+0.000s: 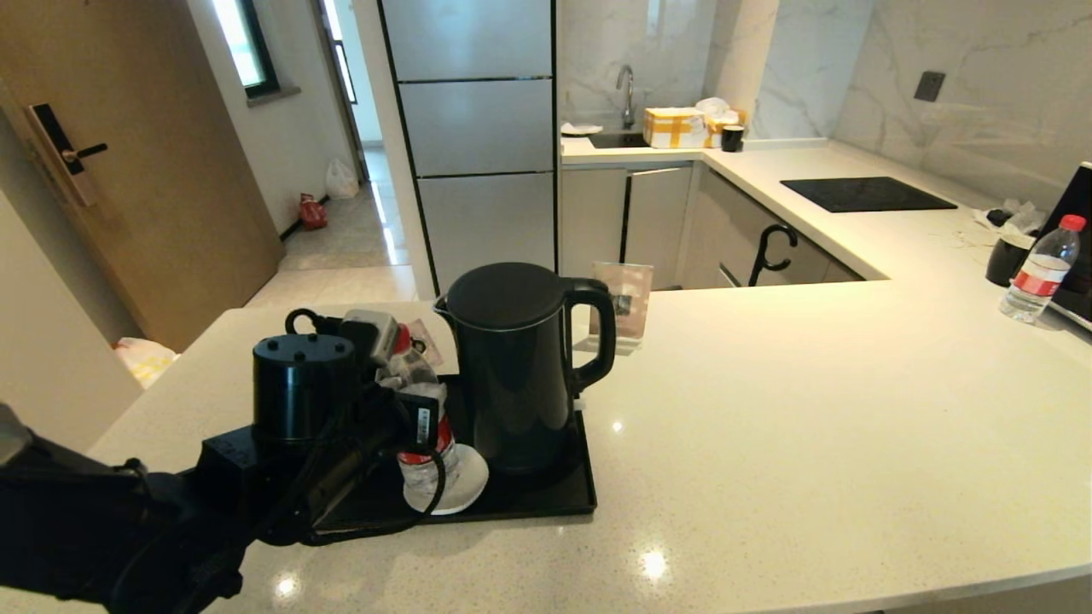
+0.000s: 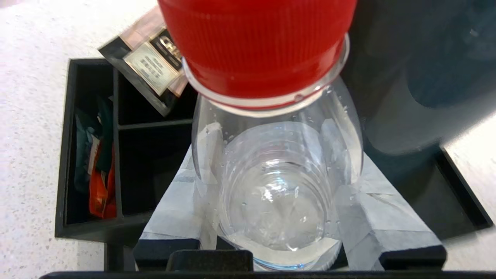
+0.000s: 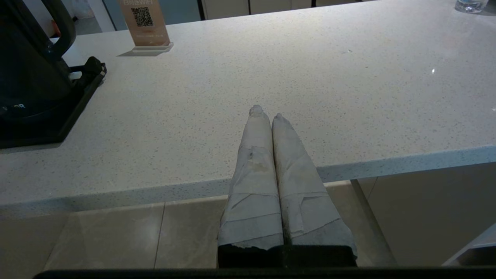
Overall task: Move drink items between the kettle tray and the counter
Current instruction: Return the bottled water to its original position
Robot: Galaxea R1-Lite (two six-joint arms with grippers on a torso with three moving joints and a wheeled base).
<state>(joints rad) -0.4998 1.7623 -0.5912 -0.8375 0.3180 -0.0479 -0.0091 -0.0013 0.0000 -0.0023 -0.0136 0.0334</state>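
Note:
A small clear water bottle (image 1: 424, 465) with a red cap (image 2: 255, 42) is upright at the front of the black kettle tray (image 1: 546, 503), its base at the white coaster (image 1: 467, 486). My left gripper (image 1: 409, 401) is shut on its body, with a taped finger (image 2: 174, 201) on each side. Whether the base rests on the coaster or hangs just above it, I cannot tell. The black kettle (image 1: 512, 367) stands on the tray just right of the bottle. My right gripper (image 3: 266, 112) is shut and empty, parked above the counter's (image 1: 768, 409) front edge.
A black compartmented box (image 2: 155, 124) with sachets (image 2: 100, 182) sits on the tray behind the bottle. A second red-capped bottle (image 1: 1041, 269) and a black mug (image 1: 1007, 260) stand at the counter's far right. A QR sign (image 1: 623, 303) stands behind the kettle, and a black hob (image 1: 866, 194) further back.

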